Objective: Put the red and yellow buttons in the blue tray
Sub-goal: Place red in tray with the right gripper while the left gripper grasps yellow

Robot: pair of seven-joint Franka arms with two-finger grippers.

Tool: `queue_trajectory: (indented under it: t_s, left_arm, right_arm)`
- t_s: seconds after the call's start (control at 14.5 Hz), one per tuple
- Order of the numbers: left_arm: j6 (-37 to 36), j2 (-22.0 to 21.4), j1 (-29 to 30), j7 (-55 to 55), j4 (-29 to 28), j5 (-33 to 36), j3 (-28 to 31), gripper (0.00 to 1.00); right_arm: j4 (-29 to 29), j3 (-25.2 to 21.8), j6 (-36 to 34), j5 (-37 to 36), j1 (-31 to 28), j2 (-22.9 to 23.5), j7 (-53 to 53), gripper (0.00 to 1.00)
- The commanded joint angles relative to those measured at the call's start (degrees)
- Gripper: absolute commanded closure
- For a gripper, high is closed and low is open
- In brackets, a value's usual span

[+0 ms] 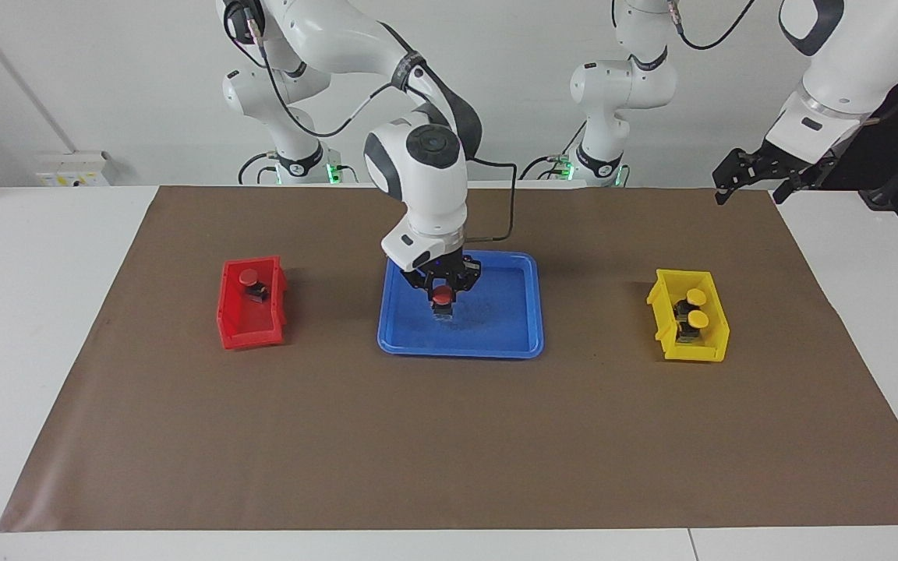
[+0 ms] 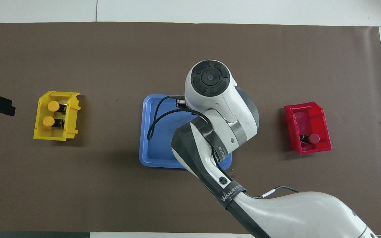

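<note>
The right gripper (image 1: 442, 297) was closed on a red button (image 1: 442, 295), holding it upright well above the floor of the blue tray (image 1: 513, 327) directly below, while the left gripper (image 1: 753, 178), fingers apart, waited above the table's left-arm end.

Robotics lab: twin Franka arms (image 1: 418, 156), papered table (image 1: 449, 436).

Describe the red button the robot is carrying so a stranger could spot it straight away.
Find the blue tray in the middle of the brown mat. Over its floor the right gripper holds a red button in its jaws. The other red button sits in the red bin.
</note>
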Motion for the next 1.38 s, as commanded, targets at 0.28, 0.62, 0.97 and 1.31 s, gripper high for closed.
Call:
queue_trajectory:
  t_s: [0.28,0.62,0.97,1.31]
  left_arm:
    - [25.24,-1.85,0.75,0.29,-22.73,0.96,-0.35,0.1]
    - [32.99,4.75,2.86,0.82,-25.38,0.87,-0.35,0.21]
    - [37.13,5.64,4.61,1.43,-28.02,0.87,-0.35,0.25]
    - [37.13,5.37,4.36,1.43,-29.08,-0.44,-0.53,0.28]
  right_arm:
    - [-5.15,-0.32,5.1,0.35,1.31,0.13,2.07,0.68]
    - [-3.86,-0.41,5.73,-0.96,0.69,-0.14,1.72,0.32]
    - [-7.76,-0.94,-2.7,-2.2,-8.68,-11.7,-16.05,0.32]
    - [-30.78,-0.85,-0.89,-1.5,-25.47,-30.08,-42.1,0.32]
